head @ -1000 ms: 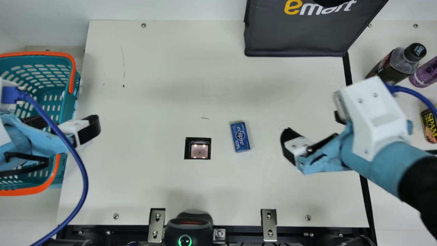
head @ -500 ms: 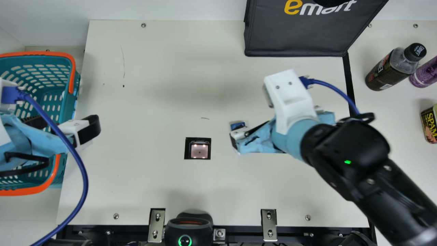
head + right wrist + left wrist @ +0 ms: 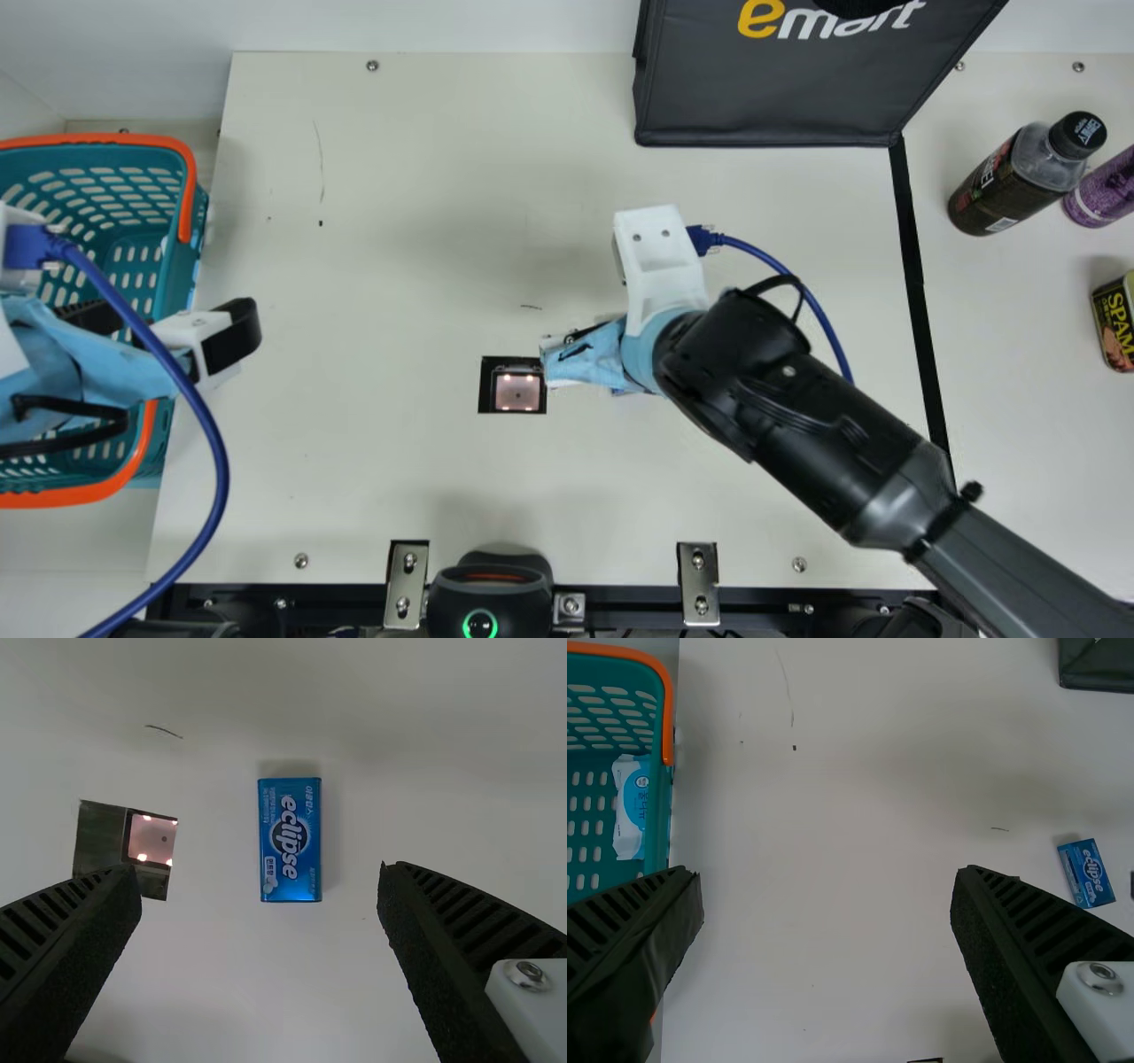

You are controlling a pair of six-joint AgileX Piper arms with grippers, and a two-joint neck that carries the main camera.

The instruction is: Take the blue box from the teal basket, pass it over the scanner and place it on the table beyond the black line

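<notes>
In the main view my left gripper (image 3: 164, 323) stands over the edge of the teal basket (image 3: 183, 266); in the left wrist view this gripper (image 3: 828, 873) is open and empty. My right gripper (image 3: 580, 354), in the main view, is over the table beside the scanner window (image 3: 517, 392). The right wrist view shows that gripper (image 3: 260, 870) open, with the blue box (image 3: 291, 840) lying flat on the table between and beyond its fingers. The arm covers most of the box in the main view. The black line (image 3: 912, 257) runs down the table's right part.
A dark bag (image 3: 780, 97) stands at the back. Right of the line are a dark bottle (image 3: 1001, 190), a purple bottle (image 3: 1103, 190) and a can (image 3: 1116, 323). A black device (image 3: 487, 589) sits at the front edge. The basket holds a white-and-blue packet (image 3: 631, 806).
My right arm has swung leftward from near the black line to above the blue box and close to the scanner window. The left arm has stayed still.
</notes>
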